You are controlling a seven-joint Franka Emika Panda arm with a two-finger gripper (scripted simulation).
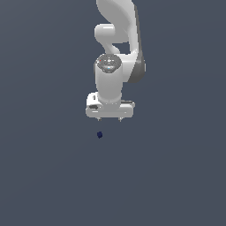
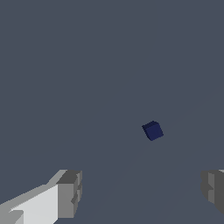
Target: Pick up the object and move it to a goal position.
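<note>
The object, a tiny dark navy-blue cube [image 1: 99,134], rests on the flat grey surface. My white gripper [image 1: 110,119] hangs above it, a little toward the exterior view's right, with its two short fingertips spread wide apart and nothing between them. In the wrist view the cube [image 2: 152,130] lies apart from the gripper [image 2: 142,192], beyond the gap between the two grey fingers [image 2: 70,192], touching neither.
The white arm [image 1: 115,53] rises behind the gripper toward the top of the exterior view. A plain grey surface [image 1: 48,176] stretches all around the cube.
</note>
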